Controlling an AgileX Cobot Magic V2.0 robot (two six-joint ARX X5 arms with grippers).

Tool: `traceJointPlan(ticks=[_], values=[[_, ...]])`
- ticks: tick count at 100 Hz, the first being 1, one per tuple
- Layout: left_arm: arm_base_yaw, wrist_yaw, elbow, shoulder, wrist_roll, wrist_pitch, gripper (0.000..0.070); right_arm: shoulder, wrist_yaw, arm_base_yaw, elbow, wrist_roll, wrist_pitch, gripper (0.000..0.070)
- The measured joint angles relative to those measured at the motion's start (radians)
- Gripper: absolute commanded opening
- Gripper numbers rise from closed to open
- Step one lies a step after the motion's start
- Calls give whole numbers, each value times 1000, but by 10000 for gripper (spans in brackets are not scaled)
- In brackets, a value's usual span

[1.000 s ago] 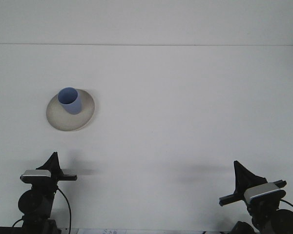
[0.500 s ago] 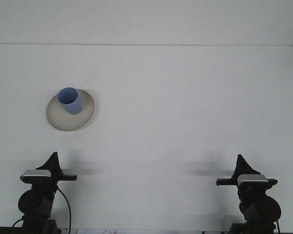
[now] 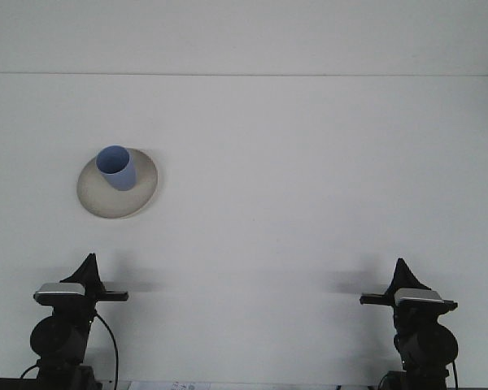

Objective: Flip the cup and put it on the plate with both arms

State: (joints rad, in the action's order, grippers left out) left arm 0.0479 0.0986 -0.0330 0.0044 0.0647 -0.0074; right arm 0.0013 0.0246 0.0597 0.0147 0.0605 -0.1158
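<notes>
A light blue cup (image 3: 116, 168) stands upright, mouth up, on a round cream plate (image 3: 142, 191) at the table's left. Both arms are far from it, pulled back to the near edge. My left gripper (image 3: 89, 261) sits at the lower left, its fingers together in a single black point, with nothing held. At the lower right, my right gripper (image 3: 402, 265) looks the same: one narrow point facing forward, and empty. Neither gripper touches the cup or the plate.
The white table (image 3: 293, 187) runs to a back edge near the top of the view. A black cable (image 3: 112, 341) loops beside the left arm's base.
My right arm has swung from a tilted pose at the far right to a straight, forward-facing one a little further left. The left arm, cup and plate have not moved.
</notes>
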Motion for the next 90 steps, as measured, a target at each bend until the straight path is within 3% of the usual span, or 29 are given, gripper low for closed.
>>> traceJointPlan(ticks=[90], values=[[0, 0, 0, 0, 0, 0, 12, 0, 1, 0, 0, 0, 58, 4]])
